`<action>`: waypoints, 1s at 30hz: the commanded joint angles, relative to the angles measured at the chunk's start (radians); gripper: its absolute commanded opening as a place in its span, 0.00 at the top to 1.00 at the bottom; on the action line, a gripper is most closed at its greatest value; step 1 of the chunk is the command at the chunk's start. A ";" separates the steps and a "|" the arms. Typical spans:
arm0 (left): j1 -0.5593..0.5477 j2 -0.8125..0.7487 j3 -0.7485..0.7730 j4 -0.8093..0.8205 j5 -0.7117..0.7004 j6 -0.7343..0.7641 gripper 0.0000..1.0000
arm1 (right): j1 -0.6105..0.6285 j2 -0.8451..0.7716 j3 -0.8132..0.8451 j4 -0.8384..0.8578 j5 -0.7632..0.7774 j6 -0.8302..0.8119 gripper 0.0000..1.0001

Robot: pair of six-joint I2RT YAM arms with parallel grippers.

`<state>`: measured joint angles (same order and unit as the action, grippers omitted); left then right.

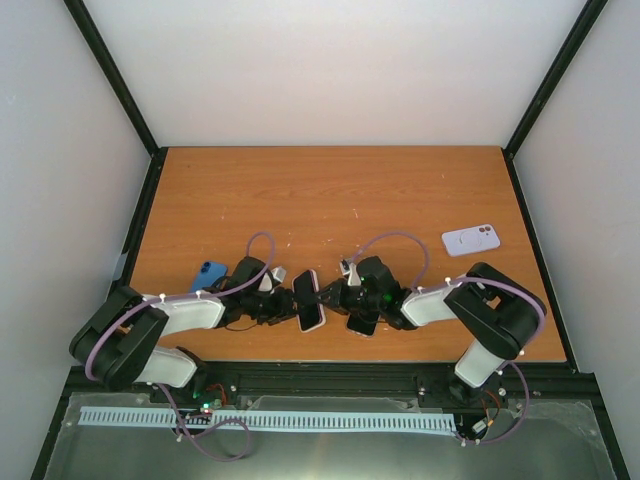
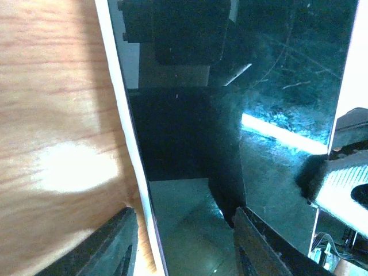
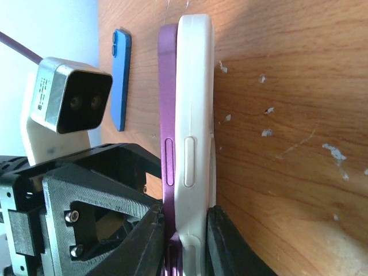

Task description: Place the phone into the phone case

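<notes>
A purple phone (image 3: 168,115) with a black screen (image 2: 230,144) sits edge-on against a white phone case (image 3: 195,86); its purple side still shows beside the case's rim. In the top view the pair (image 1: 310,300) stands between the two grippers near the table's front. My right gripper (image 3: 185,230) is shut on the phone and case together, one finger on each face. My left gripper (image 2: 184,241) is open. One finger is over the wood and the other over the screen, straddling the case's white edge (image 2: 123,109).
A second white case (image 1: 471,239) lies at the right. A blue case or phone (image 1: 207,273) lies flat by the left arm and also shows in the right wrist view (image 3: 121,80). A dark phone (image 1: 362,322) lies under the right wrist. The table's front edge is close.
</notes>
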<state>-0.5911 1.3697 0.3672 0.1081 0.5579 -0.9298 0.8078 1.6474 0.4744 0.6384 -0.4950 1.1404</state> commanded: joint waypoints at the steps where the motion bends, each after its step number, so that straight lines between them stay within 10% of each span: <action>1: -0.013 0.021 -0.015 -0.018 -0.032 -0.004 0.53 | 0.031 -0.056 0.036 -0.079 -0.040 -0.041 0.93; 7: -0.012 0.030 -0.013 -0.017 -0.035 -0.007 0.53 | 0.036 -0.106 0.036 -0.097 -0.056 -0.049 0.59; 25: -0.016 0.047 -0.024 0.003 -0.020 -0.021 0.46 | 0.040 -0.089 0.047 -0.197 0.006 -0.079 0.95; 30: -0.017 0.069 -0.017 0.015 -0.015 -0.021 0.47 | 0.046 -0.114 0.076 -0.266 0.018 -0.108 0.80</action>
<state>-0.5938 1.3930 0.3649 0.1608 0.5762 -0.9459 0.8318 1.5635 0.5060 0.4290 -0.4793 1.0763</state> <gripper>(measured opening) 0.533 0.125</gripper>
